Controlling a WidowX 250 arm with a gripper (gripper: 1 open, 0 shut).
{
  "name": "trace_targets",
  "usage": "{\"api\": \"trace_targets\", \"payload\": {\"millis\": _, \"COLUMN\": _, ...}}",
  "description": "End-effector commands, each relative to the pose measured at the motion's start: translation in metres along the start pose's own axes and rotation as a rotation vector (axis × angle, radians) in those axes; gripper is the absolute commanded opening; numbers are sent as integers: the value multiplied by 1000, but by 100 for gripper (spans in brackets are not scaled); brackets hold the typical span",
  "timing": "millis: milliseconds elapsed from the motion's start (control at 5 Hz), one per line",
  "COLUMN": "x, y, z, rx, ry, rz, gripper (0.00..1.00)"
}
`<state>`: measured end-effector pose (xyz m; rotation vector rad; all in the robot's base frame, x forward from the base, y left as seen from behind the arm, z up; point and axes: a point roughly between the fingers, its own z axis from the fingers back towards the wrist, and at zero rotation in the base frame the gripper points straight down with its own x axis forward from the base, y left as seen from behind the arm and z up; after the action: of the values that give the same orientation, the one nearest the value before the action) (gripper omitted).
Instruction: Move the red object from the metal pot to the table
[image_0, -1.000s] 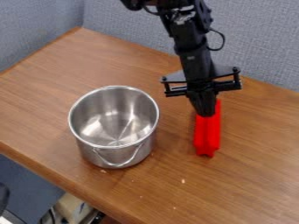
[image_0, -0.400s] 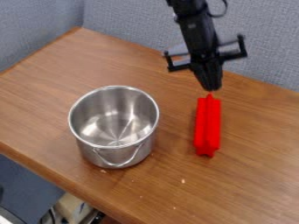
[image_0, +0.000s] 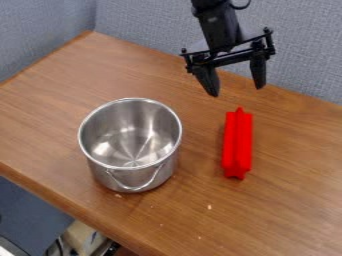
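Observation:
The red object (image_0: 237, 142), a long bright red block, lies flat on the brown wood table (image_0: 80, 80), to the right of the metal pot (image_0: 130, 144). The shiny round pot stands empty, its small handle at the near side. My gripper (image_0: 234, 78) hangs above the far end of the block, clear of it. Its two dark fingers (image_0: 210, 80) are spread wide apart and point downward with nothing between them.
The table's dark front edge (image_0: 80, 205) runs diagonally below the pot, with floor beyond it. A grey-blue wall (image_0: 54, 25) stands behind the table at the left and back. The arm comes down from the top of the view.
The gripper has risen off the red block and opened its fingers wide. The block stays lying on the table beside the pot.

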<state>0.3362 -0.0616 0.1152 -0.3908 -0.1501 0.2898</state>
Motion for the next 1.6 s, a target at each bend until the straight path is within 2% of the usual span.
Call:
{"api": "trace_targets", "payload": {"millis": 0, "x": 2, "y": -9, "z": 7, "rx": 5, "ry": -36, "rz": -50, "gripper": 100}}
{"api": "trace_targets", "payload": {"millis": 200, "x": -2, "y": -10, "z": -1, "rx": 25, "ry": -19, "rz": -79, "gripper": 100}}
{"api": "trace_targets", "payload": {"millis": 400, "x": -7, "y": -11, "z": -8, "rx": 57, "ry": -6, "rz": -126, "gripper": 100}}
{"api": "trace_targets", "payload": {"millis": 800, "x": -16, "y": -14, "z": -30, "rx": 136, "ry": -1, "rz": -236, "gripper": 100}}
{"api": "trace_targets", "payload": {"millis": 1000, "x": -21, "y": -15, "z": -41, "rx": 172, "ry": 2, "rz": -267, "gripper": 100}}
{"api": "trace_targets", "payload": {"millis": 1200, "x": -22, "y": -14, "z": -50, "rx": 200, "ry": 3, "rz": -289, "gripper": 100}}
{"api": "trace_targets", "payload": {"millis": 1400, "x": -21, "y": -13, "z": -54, "rx": 210, "ry": -3, "rz": -291, "gripper": 100}}
